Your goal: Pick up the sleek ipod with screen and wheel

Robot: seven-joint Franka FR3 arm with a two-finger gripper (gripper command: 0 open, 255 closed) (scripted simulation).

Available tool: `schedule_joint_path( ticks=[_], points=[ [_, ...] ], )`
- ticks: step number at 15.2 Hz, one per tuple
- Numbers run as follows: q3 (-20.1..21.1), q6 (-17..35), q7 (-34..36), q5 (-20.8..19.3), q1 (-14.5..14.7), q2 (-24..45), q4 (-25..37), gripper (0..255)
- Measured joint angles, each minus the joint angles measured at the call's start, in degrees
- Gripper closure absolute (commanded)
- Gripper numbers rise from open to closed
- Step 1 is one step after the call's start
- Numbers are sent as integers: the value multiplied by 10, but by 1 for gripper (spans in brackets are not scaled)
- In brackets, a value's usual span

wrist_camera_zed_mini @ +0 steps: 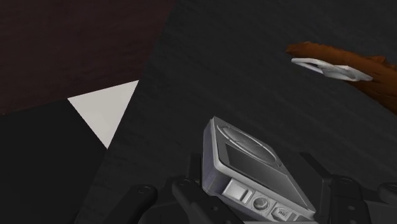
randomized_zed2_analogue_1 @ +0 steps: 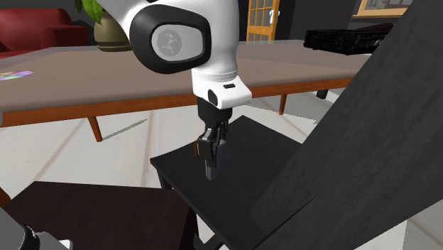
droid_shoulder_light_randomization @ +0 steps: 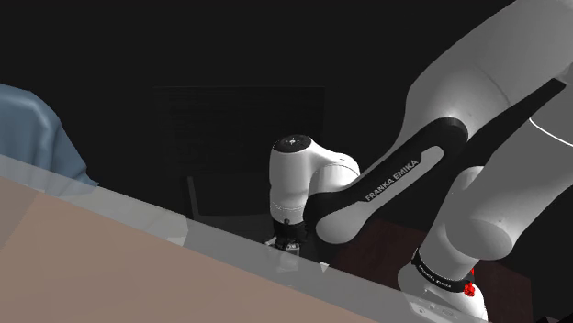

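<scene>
Nearest in the second exterior view, a dark brown surface (randomized_zed2_analogue_1: 85, 213) was seen at the lower left, and a broad black slanted panel (randomized_zed2_analogue_1: 355, 163) was set at the right. Just beyond them a small black table (randomized_zed2_analogue_1: 248, 177) was shown. The gripper (randomized_zed2_analogue_1: 211, 162) (wrist_camera_zed_mini: 254, 162) was pointed down over its top from the white arm (randomized_zed2_analogue_1: 177, 35).

In the wrist view the ipod (wrist_camera_zed_mini: 248, 170) was clamped between the two black fingers (wrist_camera_zed_mini: 318, 167). It was drawn in silver-grey, with a dark screen and a round wheel. Its narrow edge, set with small buttons, was turned towards the camera. It was tilted in the grip, with the black table top behind it. Whether it was clear of that top could not be told. Past the table's corner a pale triangle of floor (wrist_camera_zed_mini: 105, 114) was seen, and on the black top a brown object with a pale piece on it.

Beyond the small table, in the second exterior view, a long table (randomized_zed2_analogue_1: 142, 78) with a brownish top was shown on wooden legs. A colourful disc (randomized_zed2_analogue_1: 14, 74) was laid at its far left and a black box (randomized_zed2_analogue_1: 348, 37) at its right. Farthest off, a red sofa (randomized_zed2_analogue_1: 35, 28), a potted plant (randomized_zed2_analogue_1: 110, 28) and a door with yellow panes (randomized_zed2_analogue_1: 259, 18) were seen.

In the dim shoulder view the arm, lettered FRANKA EMIKA, was bent down to the gripper. A blue-grey shape (droid_shoulder_light_randomization: 37, 138) was seen at the left.
</scene>
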Motion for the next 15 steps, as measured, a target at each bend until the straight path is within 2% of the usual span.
schedule_joint_path(
  ticks=[15],
  points=[
    [-39,-140,-32,33,22,-102,43,255]
  ],
)
